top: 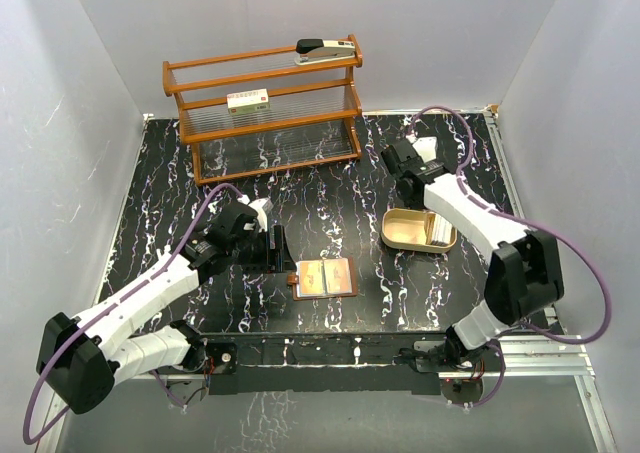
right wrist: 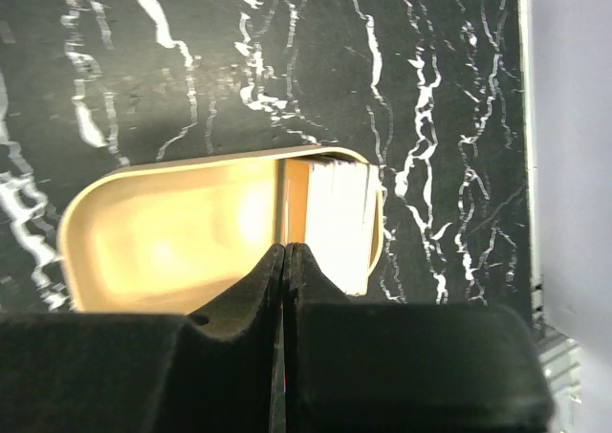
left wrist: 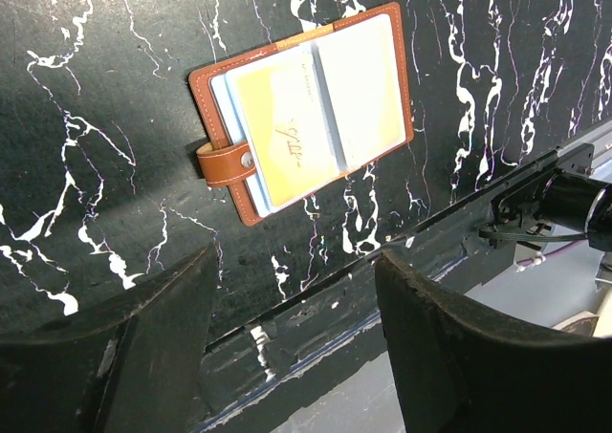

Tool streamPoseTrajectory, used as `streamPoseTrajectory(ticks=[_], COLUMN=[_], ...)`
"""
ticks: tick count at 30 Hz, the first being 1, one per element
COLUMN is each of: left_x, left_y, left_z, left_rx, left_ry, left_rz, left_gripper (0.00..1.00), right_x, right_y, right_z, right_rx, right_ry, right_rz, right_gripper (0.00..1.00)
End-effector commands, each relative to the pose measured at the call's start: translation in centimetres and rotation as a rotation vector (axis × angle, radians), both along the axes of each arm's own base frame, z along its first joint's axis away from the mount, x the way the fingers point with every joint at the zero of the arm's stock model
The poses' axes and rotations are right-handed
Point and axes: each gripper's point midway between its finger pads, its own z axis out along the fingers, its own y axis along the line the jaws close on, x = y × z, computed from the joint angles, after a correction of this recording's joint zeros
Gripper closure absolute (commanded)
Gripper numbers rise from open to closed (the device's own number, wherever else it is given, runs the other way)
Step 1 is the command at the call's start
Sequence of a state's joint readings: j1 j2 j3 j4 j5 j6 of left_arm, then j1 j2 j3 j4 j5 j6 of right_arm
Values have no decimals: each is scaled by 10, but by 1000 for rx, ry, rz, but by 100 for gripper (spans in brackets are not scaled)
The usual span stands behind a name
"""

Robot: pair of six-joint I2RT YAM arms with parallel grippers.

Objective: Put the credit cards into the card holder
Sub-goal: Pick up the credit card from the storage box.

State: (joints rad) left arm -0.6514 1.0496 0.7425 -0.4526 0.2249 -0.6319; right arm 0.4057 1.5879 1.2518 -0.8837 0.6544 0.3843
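My right gripper (right wrist: 287,247) sits closed over credit cards (right wrist: 339,213) in tray (right wrist: 143,242), hold unconfirmed; left gripper (left wrist: 295,256) open near card holder (left wrist: 306,108), likely to steady it.

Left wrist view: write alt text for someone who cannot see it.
A brown wallet lies open on the black marbled table, with yellowish sleeves facing up and its snap tab unfastened. In the foreground the left end effector hangs open, its two dark fingers apart and holding nothing.
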Motion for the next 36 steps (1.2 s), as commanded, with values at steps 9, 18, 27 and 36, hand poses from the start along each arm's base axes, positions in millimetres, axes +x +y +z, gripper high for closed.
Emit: streamPoseTrajectory(ticks=[9, 18, 27, 36], left_x=[6, 3, 2, 1], left_y=[-14, -41, -51, -64], left_z=[42, 67, 100, 140], left_rx=[-158, -366, -633, -787], left_ry=[-153, -49, -35, -94], left_rz=[-21, 31, 127, 46], left_gripper=[36, 37, 35, 31], right_x=[-28, -69, -104, -134], right_y=[98, 199, 221, 227], right_z=[67, 87, 135, 178], right_rx=[451, 824, 1193, 1561], right_ry=[-167, -201, -338, -425], right_rz=[202, 412, 486, 505], right_gripper=[100, 100, 100, 100])
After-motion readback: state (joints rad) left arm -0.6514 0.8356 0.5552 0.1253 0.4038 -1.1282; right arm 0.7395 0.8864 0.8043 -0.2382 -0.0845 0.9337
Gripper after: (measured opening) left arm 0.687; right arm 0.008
